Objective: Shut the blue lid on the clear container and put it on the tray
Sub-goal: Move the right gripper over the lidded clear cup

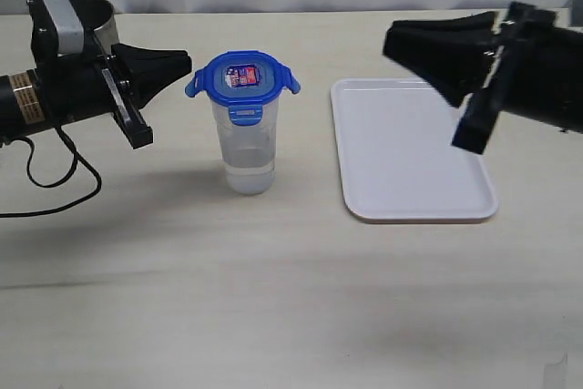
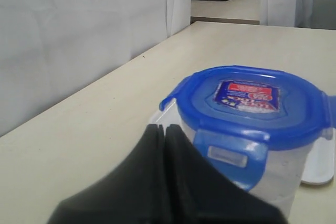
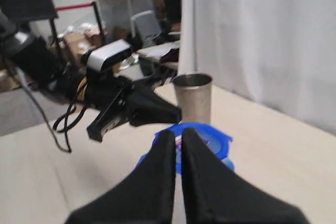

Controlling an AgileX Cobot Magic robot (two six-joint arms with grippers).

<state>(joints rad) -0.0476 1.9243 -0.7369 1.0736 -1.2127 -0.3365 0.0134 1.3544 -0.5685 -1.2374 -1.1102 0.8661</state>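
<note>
**Lidded container stands left of the tray, both grippers closed and empty**

The clear container (image 1: 248, 148) stands upright near the middle of the tabletop (image 1: 273, 298), slightly closer to the far edge than the near one. The blue lid (image 1: 243, 76) sits on its rim with the sticker facing up. The flap facing the near edge hangs down against the wall, while the side flaps stick outward. The tray (image 1: 410, 148) lies flat just to the right of the container, apart from it, with nothing on it.

The left gripper (image 1: 182, 66) has its jaws pressed together and holds nothing. Its tip is at lid height, just beside the lid's left flap. Whether it touches the flap cannot be told. In the left wrist view the lid (image 2: 247, 98) fills the space just past the closed tip (image 2: 164, 128).

The right gripper (image 1: 392, 41) is also closed and empty. It hovers above the tray's far edge, well apart from the container and pointing toward it.

A grey metal cup (image 1: 96, 14) stands near the far-left corner, behind the left arm.
</note>
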